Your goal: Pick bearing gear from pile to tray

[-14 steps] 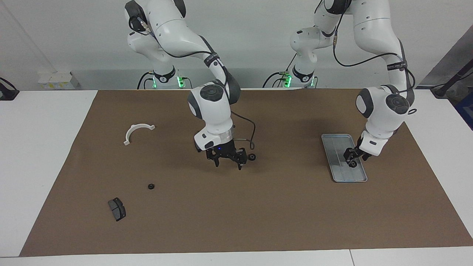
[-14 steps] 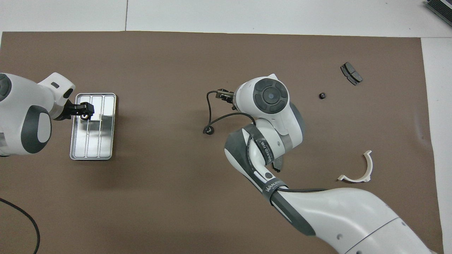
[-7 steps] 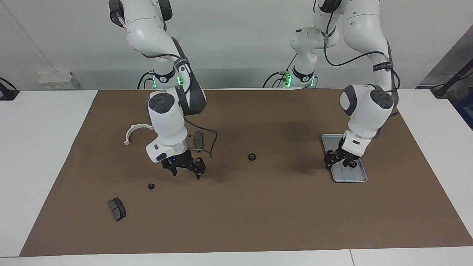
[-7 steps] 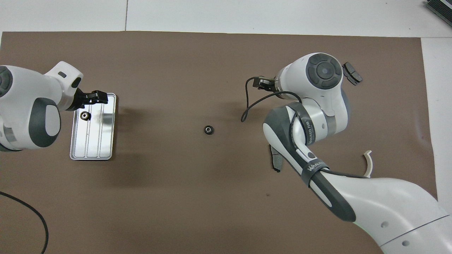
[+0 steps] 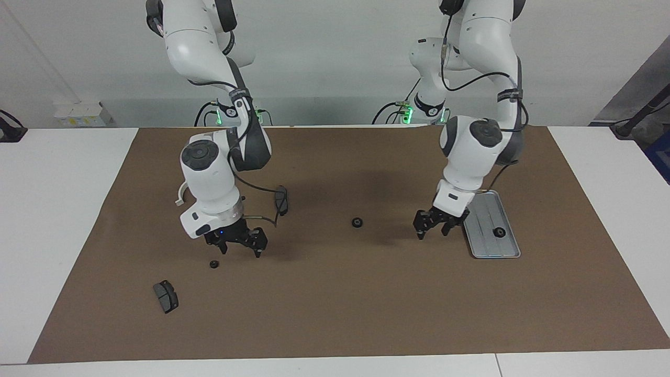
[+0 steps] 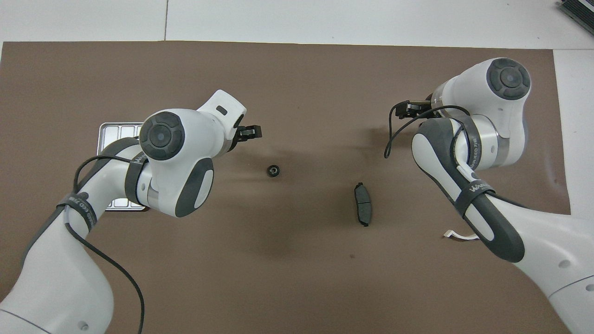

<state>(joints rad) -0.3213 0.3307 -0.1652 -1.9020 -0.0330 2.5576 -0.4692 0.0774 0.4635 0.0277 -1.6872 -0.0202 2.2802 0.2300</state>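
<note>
Your tray (image 5: 479,250), flat silver-grey metal with rounded corners, a low rim and a ridged floor, lay on the brown mat (image 5: 335,314) toward the left arm's end of the tabletop. One small black round gear (image 5: 500,232) sat inside it. Your left pincer (image 5: 432,224) hung well away from the tray's rim over bare mat, fingers apart and empty. A second gear (image 5: 357,222) lay on open mat, well apart from the tray toward the right arm's end. Your right pincer (image 5: 236,243) hovered far from the tray, spread and empty, close above a third gear (image 5: 213,264). One dark grey pad (image 5: 281,200) lay flat nearer the robots; another (image 5: 166,296) lay near the mat's edge. A white curved bracket (image 5: 179,195) showed partly past the right arm.
</note>
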